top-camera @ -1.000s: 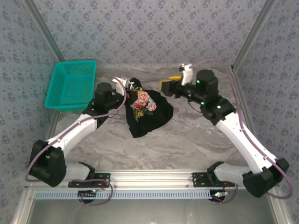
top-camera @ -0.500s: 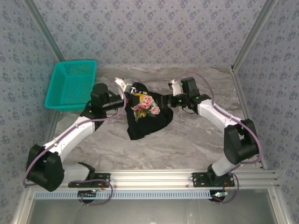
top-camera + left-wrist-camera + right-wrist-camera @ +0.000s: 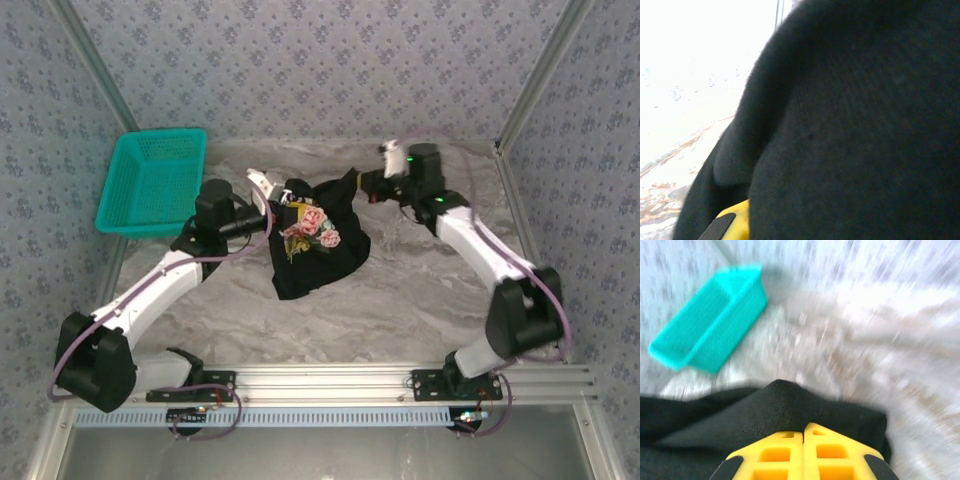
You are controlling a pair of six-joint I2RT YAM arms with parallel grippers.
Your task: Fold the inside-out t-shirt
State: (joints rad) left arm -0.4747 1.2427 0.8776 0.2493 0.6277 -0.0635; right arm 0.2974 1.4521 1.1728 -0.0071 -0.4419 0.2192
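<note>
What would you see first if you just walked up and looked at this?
A black t-shirt with pink flowers sits bunched in the middle of the marble table. The left tool and the right tool are each shut on a far edge of it, one on either side. A bright teal basket sits at the far left corner.
</note>
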